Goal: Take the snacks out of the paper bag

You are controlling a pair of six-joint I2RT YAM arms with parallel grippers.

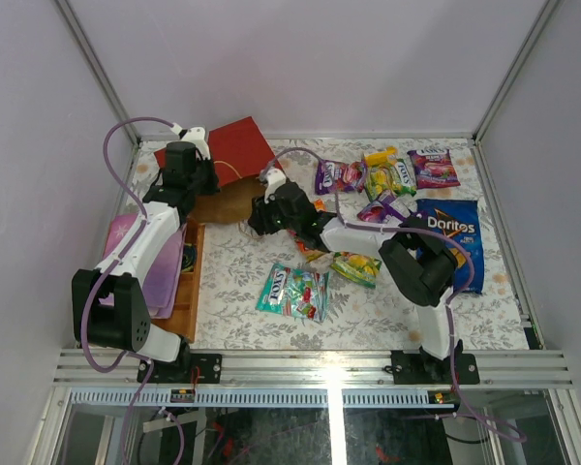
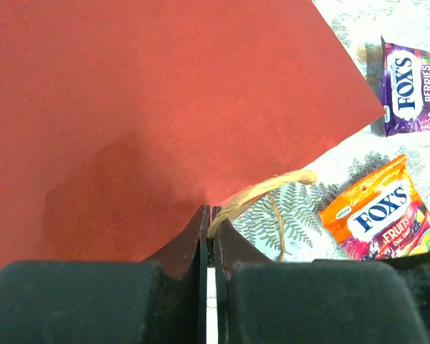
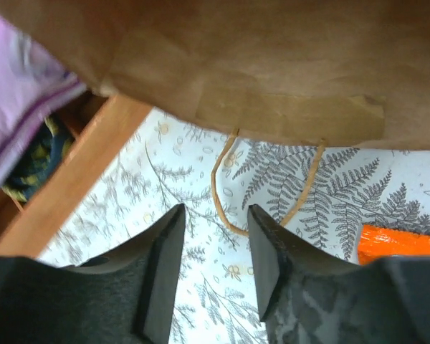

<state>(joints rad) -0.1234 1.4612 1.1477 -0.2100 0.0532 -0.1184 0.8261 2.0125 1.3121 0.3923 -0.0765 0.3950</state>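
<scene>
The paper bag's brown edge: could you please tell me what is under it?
Under the paper bag show a tan cord handle, fern-patterned tablecloth and an orange packet corner. Farther under is covered.

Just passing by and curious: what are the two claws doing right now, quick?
Left gripper: shut, pinching the paper bag at its cord handle.
Right gripper: open, holding nothing.

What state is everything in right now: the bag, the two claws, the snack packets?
Red paper carrier bag: lying on its side, brown inside showing.
Left gripper: shut on tan cord handle.
Right gripper: open, empty, by the bag's mouth.
Blue Doritos bag: outside the carrier, lying flat.
Teal Fox's packet: outside the carrier, lying flat.
</scene>
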